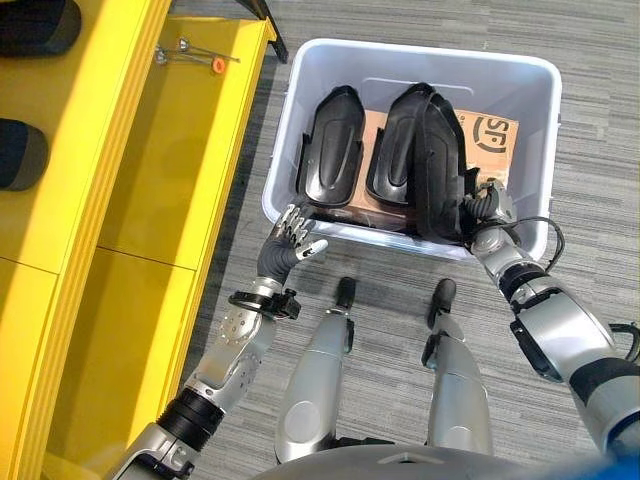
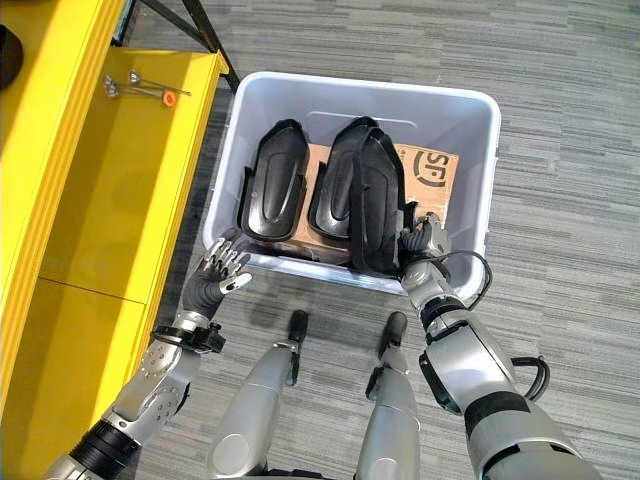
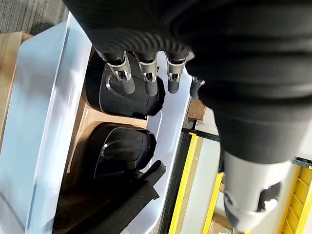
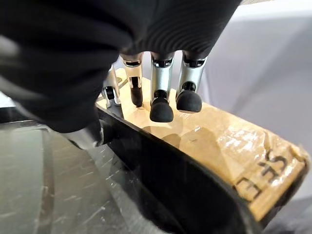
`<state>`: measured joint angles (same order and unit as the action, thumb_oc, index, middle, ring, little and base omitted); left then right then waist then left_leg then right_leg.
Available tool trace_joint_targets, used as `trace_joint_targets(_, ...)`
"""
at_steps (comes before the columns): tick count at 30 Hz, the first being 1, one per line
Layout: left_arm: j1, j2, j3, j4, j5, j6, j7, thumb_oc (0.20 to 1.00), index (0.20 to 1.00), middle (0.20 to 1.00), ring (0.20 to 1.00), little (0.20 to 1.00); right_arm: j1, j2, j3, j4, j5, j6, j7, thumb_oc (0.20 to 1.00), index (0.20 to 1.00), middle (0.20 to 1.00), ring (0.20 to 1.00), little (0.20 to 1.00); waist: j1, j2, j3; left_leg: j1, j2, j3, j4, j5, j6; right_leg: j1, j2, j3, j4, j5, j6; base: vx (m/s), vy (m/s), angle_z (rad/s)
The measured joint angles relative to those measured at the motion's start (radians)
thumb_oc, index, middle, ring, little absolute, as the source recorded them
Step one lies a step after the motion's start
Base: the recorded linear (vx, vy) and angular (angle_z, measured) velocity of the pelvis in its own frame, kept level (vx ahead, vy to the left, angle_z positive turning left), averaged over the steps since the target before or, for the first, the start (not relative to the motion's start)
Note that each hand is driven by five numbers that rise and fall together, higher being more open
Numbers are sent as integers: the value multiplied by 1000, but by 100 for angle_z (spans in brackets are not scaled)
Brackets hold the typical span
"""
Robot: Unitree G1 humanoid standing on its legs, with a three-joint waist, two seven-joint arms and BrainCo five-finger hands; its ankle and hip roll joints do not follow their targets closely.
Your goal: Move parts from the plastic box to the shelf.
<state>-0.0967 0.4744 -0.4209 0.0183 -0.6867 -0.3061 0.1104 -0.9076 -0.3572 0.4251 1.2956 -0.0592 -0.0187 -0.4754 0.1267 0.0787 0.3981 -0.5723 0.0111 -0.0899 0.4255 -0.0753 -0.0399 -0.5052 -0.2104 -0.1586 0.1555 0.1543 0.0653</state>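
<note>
A pale plastic box (image 1: 420, 48) stands on the grey carpet and holds three black moulded parts lying on cardboard (image 1: 490, 135). They lie side by side, the right one overlapping the middle one. My right hand (image 1: 487, 205) is inside the box at the right part's near right edge. Its fingers (image 4: 161, 105) grip the part's rim (image 4: 185, 190), with the thumb on the near side. My left hand (image 1: 290, 238) hovers open at the box's near left corner, fingers (image 3: 146, 80) pointing at the left part (image 3: 122, 97).
A yellow shelf (image 1: 170, 170) runs along the left, close to the box. Two dark parts (image 1: 35, 25) (image 1: 20, 155) lie on its upper level. A small metal tool with an orange tip (image 1: 195, 52) lies on the lower level's far end.
</note>
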Motion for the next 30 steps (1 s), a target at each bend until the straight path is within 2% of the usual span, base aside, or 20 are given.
trace_joint_targets(4,19,20,50,4,1,10,7,1000,1000,1000,1000,1000,187,26,-24,-387,102,-8,-9,200,200,200,200,200,-32,-71,31,34,6,0,-2,-6,1,42,9,-3,-23,2,1,3,-10,-1)
trace_joint_targets(7,17,22,69,3,1,12,22,1000,1000,1000,1000,1000,265,47,-23,-558,104,-23,-16,200,200,200,200,200,-52,-94,38,43,8,0,-3,-8,4,62,12,-1,-44,12,4,3,-5,-1)
trace_joint_targets(11,36,31,85,1,0,15,24,1000,1000,1000,1000,1000,327,61,-38,-671,64,-32,-37,200,200,200,200,200,-54,-111,39,90,9,4,-24,-12,5,106,13,1,-66,15,7,5,-3,-1)
trace_joint_targets(14,64,42,96,1,1,20,22,1000,1000,1000,1000,1000,398,59,-93,-825,35,-33,-41,200,200,200,200,200,-54,-112,39,137,14,7,-48,-14,4,148,16,0,-81,18,2,27,-15,-2)
trace_joint_targets(19,93,43,113,-1,1,23,19,1000,1000,1000,1000,1000,454,41,-112,-963,34,-43,-40,200,200,200,200,200,-61,-121,33,190,22,13,-69,-21,-1,192,24,0,-90,6,-1,31,-12,-5)
trace_joint_targets(25,121,37,130,-1,3,41,18,1000,1000,1000,1000,1000,522,28,-136,-1072,35,-66,-14,200,200,200,200,200,-66,-145,-16,241,33,15,-95,-26,-8,238,33,-3,-108,4,1,67,-46,-1)
trace_joint_targets(27,151,1,178,-2,10,53,10,1000,1000,1000,1000,1000,571,31,-141,-1125,42,-76,11,200,200,200,200,200,-63,-151,-31,271,37,17,-110,-28,-8,271,37,-9,-125,4,1,32,-16,-1)
trace_joint_targets(30,176,-4,198,-2,12,64,4,1000,1000,1000,1000,1000,603,25,-144,-1158,73,-90,45,200,200,200,200,200,-66,-162,-57,297,43,17,-124,-31,-11,296,42,-12,-133,2,-1,65,-36,-1)
